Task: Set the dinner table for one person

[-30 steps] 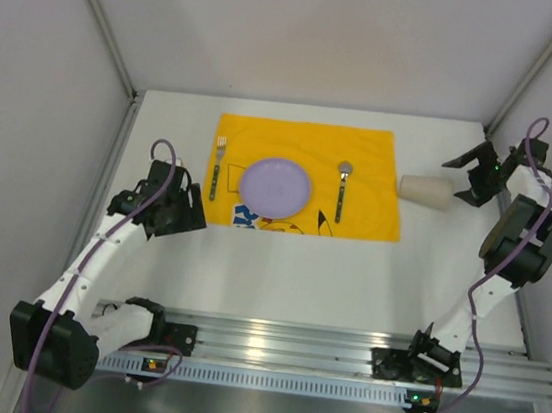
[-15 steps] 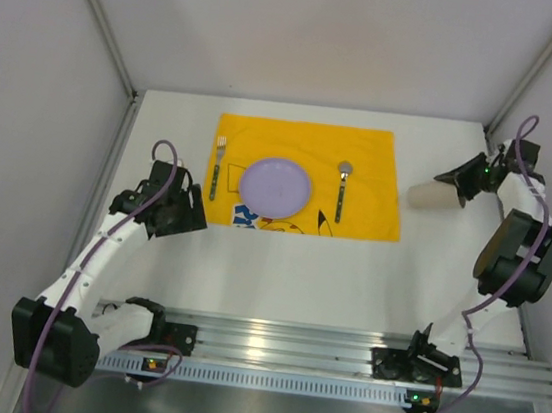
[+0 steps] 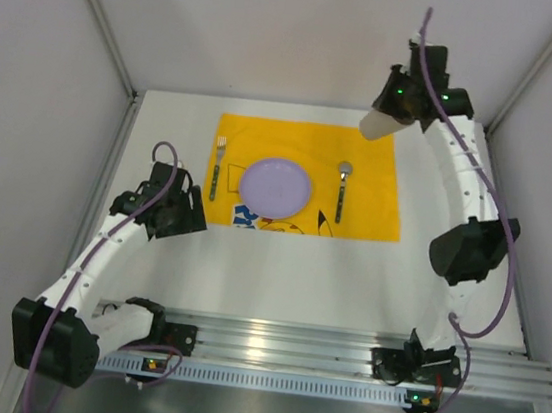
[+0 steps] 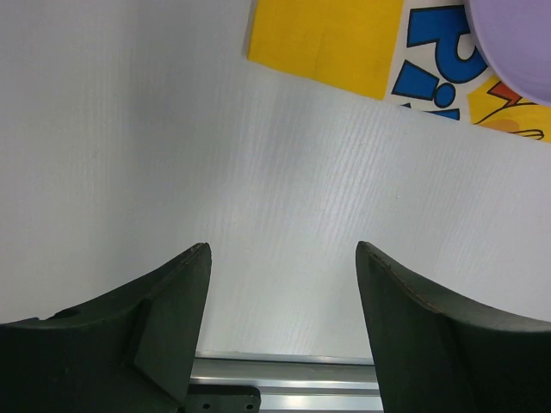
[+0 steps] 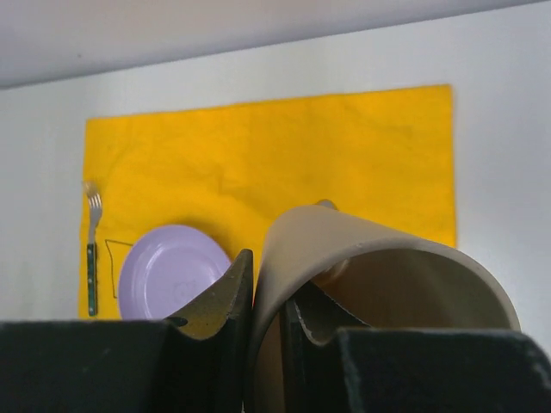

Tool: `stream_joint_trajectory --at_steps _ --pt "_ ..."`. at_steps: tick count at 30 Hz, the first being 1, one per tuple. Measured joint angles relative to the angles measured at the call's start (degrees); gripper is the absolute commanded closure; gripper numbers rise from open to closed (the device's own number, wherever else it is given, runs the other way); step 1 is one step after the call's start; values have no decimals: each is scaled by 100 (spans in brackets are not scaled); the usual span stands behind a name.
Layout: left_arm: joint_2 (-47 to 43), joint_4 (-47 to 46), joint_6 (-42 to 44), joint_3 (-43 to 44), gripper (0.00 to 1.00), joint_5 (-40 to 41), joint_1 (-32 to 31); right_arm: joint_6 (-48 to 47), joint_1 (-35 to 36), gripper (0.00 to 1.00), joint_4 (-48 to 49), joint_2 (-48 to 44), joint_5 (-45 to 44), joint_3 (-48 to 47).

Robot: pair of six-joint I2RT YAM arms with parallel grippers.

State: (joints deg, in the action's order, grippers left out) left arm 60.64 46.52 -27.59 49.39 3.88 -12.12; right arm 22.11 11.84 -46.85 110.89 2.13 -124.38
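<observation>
From above, the dinner table (image 3: 298,270) is lying as a large, flat, matte white rectangle filling the floor of the booth, with a ribbed aluminium rail (image 3: 289,344) running along its near edge where both arm bases are sitting. A yellow placemat (image 3: 370,178) is lying on its far half, carrying a purple plate (image 3: 275,187) with a fork (image 3: 216,167) to its left and a spoon (image 3: 342,186) to its right. The right gripper (image 3: 400,101) is holding a beige cup (image 3: 380,124) in the air over the mat's far right corner, while the left gripper (image 3: 182,213) is hovering just off the mat's near left corner. In the left wrist view, the left gripper (image 4: 282,258) is hanging with its jaws spread wide and nothing between them, over bare, faintly ribbed white tabletop (image 4: 129,129) – the placemat's (image 4: 327,43) corner, the plate's (image 4: 516,43) rim and the rail (image 4: 284,383) are showing at the edges. In the right wrist view, the right gripper (image 5: 267,301) is pinching the cup's (image 5: 387,267) wall, one finger inside and one outside – below it the placemat (image 5: 258,155), plate (image 5: 168,267) and fork (image 5: 92,249) are lying on the white table (image 5: 499,129).
</observation>
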Motion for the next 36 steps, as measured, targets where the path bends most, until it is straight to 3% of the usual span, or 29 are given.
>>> stream_joint_trajectory --at_steps 4,11,18,25,28,29,31,36 --pt "-31 0 -4 -2 27 2 -4 -175 734 100 -269 750 -758 -461" --pt "-306 -4 -42 -11 26 61 -4 -365 866 100 -809 2588 -2098 -1390" --pt "-350 -4 -83 -13 27 153 -4 -551 896 100 -796 2743 -2806 -1408" --pt "-315 -4 -83 -13 27 155 -4 -393 863 100 -236 2640 -2686 -669" --pt "-245 -2 -85 -13 27 153 -4 -280 844 86 -105 2627 -2562 -575" --pt "-227 -2 -83 -13 27 153 -4 -234 828 70 -52 2623 -2509 -573" --pt "-223 -2 -83 -13 27 153 -7 -168 813 52 7 2618 -2492 -535" --pt "-223 -2 -85 -13 27 155 -76 -94 789 35 177 2361 -2492 -116"
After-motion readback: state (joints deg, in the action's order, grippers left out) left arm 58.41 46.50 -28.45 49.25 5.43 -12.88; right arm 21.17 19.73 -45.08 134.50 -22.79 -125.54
